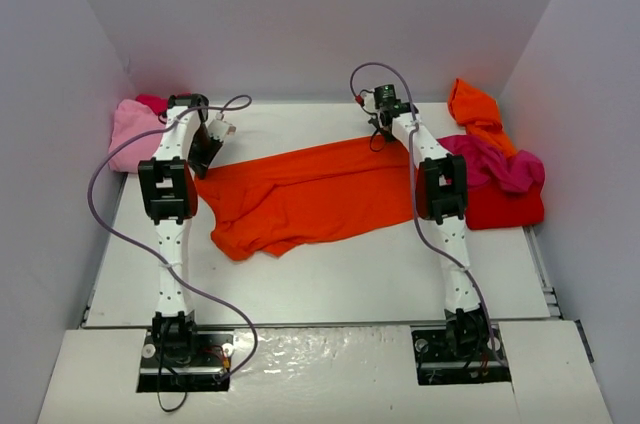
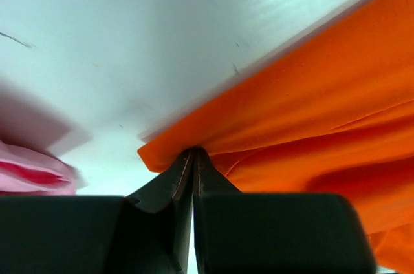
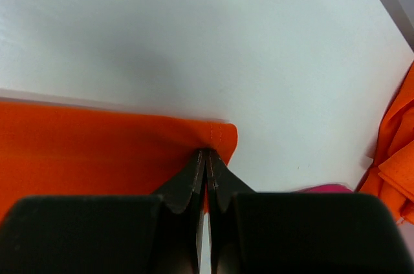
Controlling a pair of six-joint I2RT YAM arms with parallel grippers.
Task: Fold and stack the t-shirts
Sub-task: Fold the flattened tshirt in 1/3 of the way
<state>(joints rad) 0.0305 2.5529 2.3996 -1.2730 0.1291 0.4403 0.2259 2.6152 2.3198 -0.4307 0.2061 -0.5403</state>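
T-shirts lie at three spots on the white worktop (image 1: pixel 350 274). The largest is one orange t-shirt (image 1: pixel 300 194), spread rumpled across the middle, with its far edge drawn out in a line from left to right.

At the right edge sits a heap of three. A red t-shirt (image 1: pixel 505 206) is nearest, a magenta t-shirt (image 1: pixel 500 164) is draped on it, and a second orange t-shirt (image 1: pixel 475 109) lies toward the far right corner.

At the far left corner lies one light pink t-shirt (image 1: pixel 130 134) with a darker pink-red scrap at its far side; whether that is a separate shirt is unclear.

There are two pincers. The left gripper (image 2: pixel 194 152) is pinched tight on the spread shirt's far left corner. The right gripper (image 3: pixel 206 152) is pinched tight on its far right corner, where the stitched hem shows.
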